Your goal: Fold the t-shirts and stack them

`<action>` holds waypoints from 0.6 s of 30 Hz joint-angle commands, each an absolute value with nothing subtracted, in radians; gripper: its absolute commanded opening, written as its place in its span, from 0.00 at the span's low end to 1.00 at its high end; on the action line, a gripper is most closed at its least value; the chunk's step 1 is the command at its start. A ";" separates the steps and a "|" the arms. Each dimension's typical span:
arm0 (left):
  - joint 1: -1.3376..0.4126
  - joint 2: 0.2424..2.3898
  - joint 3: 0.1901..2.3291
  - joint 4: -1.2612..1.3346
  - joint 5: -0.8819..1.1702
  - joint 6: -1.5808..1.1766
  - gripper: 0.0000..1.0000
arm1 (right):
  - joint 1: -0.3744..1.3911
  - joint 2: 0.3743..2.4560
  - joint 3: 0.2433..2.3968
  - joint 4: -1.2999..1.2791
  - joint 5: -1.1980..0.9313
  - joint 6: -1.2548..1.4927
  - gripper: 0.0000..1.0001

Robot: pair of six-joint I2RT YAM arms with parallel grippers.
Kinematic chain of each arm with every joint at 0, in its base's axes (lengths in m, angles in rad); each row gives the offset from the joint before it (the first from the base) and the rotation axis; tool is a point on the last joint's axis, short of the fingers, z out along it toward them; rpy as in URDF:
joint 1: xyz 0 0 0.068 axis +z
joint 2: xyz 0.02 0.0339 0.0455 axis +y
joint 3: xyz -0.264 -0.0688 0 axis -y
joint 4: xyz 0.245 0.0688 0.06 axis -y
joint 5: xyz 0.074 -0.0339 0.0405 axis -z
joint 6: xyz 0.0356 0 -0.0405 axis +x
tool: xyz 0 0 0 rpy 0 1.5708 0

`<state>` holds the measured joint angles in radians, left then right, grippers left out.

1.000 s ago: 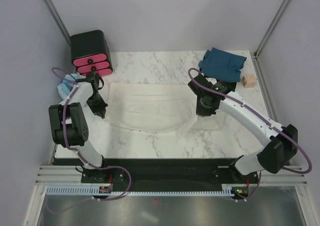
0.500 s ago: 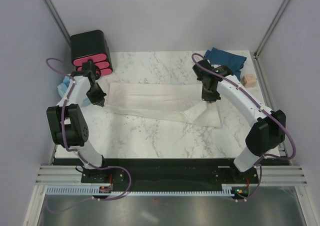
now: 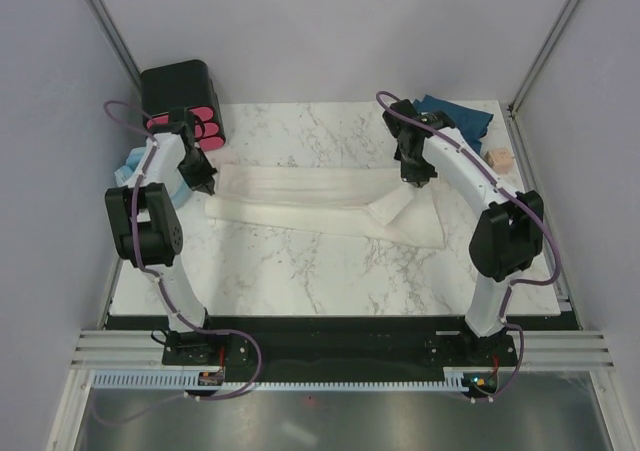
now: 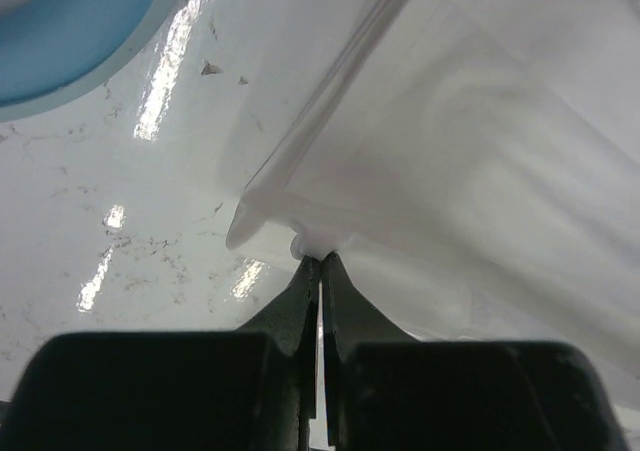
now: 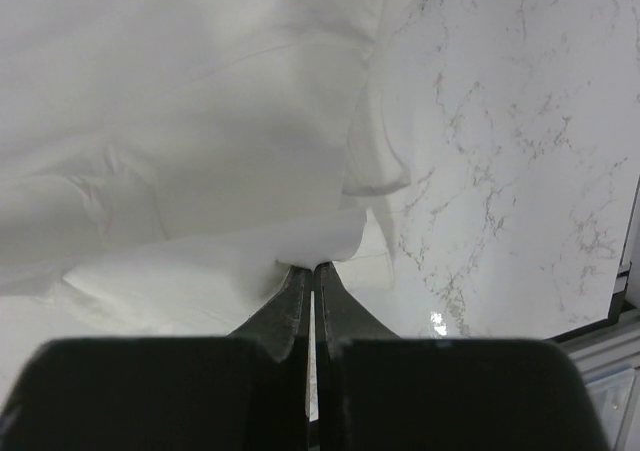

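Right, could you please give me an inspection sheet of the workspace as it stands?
Surface: marble table, nothing spilled.
Job's things: cream-white t-shirt in a long band across the middle; teal-blue t-shirt bunched at the far right corner.
Clutter: black box with pink drawers, pale blue ring, wooden block.
Grippers: left gripper and right gripper each shut on an end of the white shirt.
Cables: purple cables loop along both arms.
Surroundings: grey walls.

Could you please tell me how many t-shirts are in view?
2. The cream-white t-shirt lies in a long band across the table, its ends pinched by the left gripper and right gripper. The dark teal t-shirt sits bunched at the far right corner. Another could hide beneath.
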<state>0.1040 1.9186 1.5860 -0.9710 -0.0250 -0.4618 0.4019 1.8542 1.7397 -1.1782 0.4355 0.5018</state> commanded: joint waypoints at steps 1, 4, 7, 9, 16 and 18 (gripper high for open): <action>0.100 1.966 1.675 -0.971 -0.005 -0.410 0.02 | 0.380 1.884 1.813 -1.164 0.459 0.459 0.00; 0.094 1.994 1.701 -0.976 -0.005 -0.407 0.02 | 0.368 1.911 1.841 -1.164 0.457 0.449 0.00; 0.089 2.017 1.718 -0.977 -0.005 -0.403 0.02 | 0.357 1.931 1.862 -1.161 0.451 0.439 0.00; 0.086 2.035 1.729 -0.977 -0.005 -0.402 0.02 | 0.351 1.940 1.871 -1.160 0.451 0.437 0.00; 0.058 2.105 1.793 -0.980 -0.005 -0.388 0.02 | 0.337 1.974 1.890 -1.152 0.449 0.431 0.00; 0.052 2.115 1.809 -0.983 -0.005 -0.387 0.02 | 0.334 1.980 1.893 -1.152 0.448 0.430 0.00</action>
<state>0.0685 2.0933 1.7470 -0.9783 -0.0154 -0.4297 0.3424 1.9652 1.8496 -1.1606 0.4347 0.4461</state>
